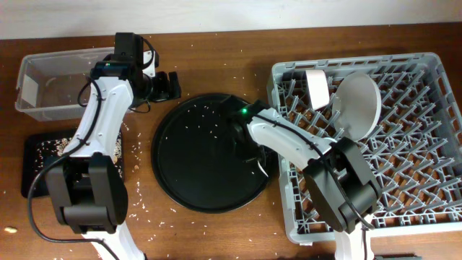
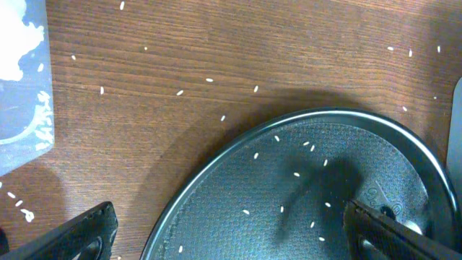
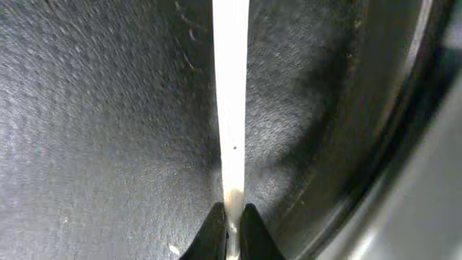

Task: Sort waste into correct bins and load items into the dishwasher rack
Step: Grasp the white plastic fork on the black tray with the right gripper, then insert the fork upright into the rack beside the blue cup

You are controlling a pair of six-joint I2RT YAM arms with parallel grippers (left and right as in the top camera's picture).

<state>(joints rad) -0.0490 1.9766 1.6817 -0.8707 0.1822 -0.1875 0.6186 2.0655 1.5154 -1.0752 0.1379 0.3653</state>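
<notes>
Right gripper (image 3: 231, 222) is pinched on the handle of the white fork (image 3: 231, 101), its fingertips pressed together around the thin white strip, which runs straight away from them across the round black tray (image 1: 195, 166). The grip sits low on the tray's floor near its right side. The raised rim curves up just to the right, and the grey wall of the dishwasher rack (image 1: 283, 115) stands just beyond it, so room is tight there. To the left the tray floor lies open, dotted with rice grains (image 2: 297, 174).

Left gripper (image 1: 172, 83) is spread wide and holds nothing. It hangs over the bench (image 1: 216, 231) at the tray's upper left rim, beside the clear box (image 1: 58, 87). The shallow black tray (image 1: 36, 170) lies below the box. A white plate (image 1: 359, 101) and a small white bowl (image 1: 317, 87) stand on edge in the rack's far rows.
</notes>
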